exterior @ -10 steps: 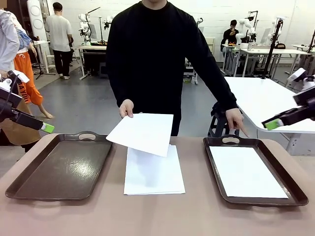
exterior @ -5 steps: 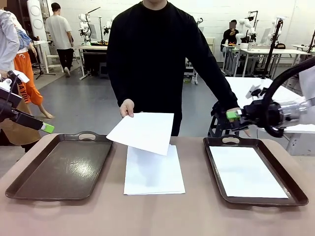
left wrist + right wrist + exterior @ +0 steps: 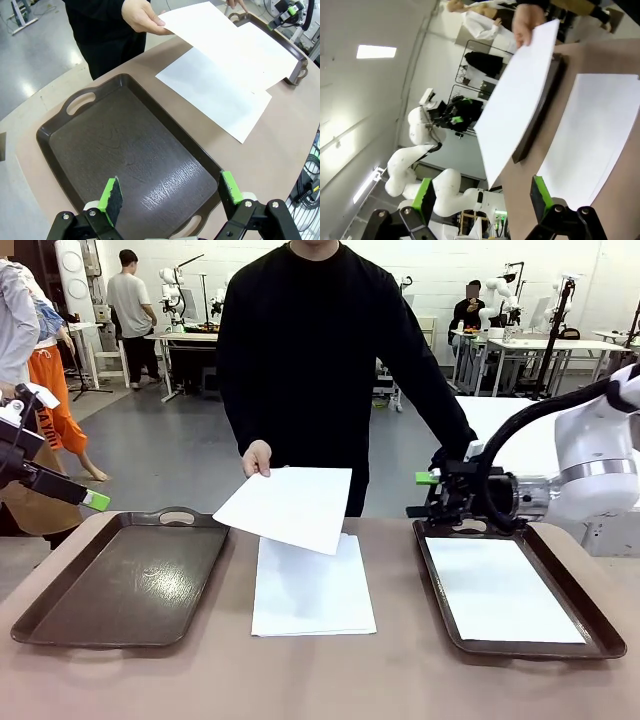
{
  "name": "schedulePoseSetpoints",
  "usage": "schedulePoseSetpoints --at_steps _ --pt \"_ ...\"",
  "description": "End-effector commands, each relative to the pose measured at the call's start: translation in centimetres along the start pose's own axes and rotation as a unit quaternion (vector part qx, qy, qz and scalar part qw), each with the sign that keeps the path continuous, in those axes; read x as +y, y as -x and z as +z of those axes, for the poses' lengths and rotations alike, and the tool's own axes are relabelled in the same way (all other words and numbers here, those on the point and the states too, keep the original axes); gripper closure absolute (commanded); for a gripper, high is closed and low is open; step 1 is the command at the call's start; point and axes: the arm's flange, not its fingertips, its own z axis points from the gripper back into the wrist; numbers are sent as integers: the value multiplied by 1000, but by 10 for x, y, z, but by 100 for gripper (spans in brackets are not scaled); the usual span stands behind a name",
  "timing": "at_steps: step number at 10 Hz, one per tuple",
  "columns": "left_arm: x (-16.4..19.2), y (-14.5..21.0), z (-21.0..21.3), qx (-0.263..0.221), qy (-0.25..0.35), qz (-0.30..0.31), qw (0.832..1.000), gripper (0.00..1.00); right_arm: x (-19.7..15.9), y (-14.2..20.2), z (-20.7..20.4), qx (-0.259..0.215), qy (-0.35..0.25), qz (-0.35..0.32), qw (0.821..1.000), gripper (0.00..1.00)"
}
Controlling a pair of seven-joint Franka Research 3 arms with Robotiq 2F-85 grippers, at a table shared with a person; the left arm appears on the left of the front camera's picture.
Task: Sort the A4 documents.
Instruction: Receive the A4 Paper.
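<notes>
L gripper: jaws wide apart, holding nothing, at the desk's left edge; its wrist view looks down on the dark L tray. R gripper: jaws also apart, empty, at the far end of the R tray, which holds a white sheet. A person's hand holds one plain A4 doc above the stack mid-desk. R wrist view, rolled sideways, shows the doc tilted, clear of the stack.
</notes>
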Motion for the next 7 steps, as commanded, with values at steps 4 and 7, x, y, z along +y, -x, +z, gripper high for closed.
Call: schedulePoseSetpoints --at_steps 4,7 --pt "3 2 -1 -6 6 -8 1000 0 -28 0 -55 -2 22 -54 998 0" --pt "3 2 -1 -6 6 -8 1000 0 -39 -16 -77 -19 14 -63 998 0"
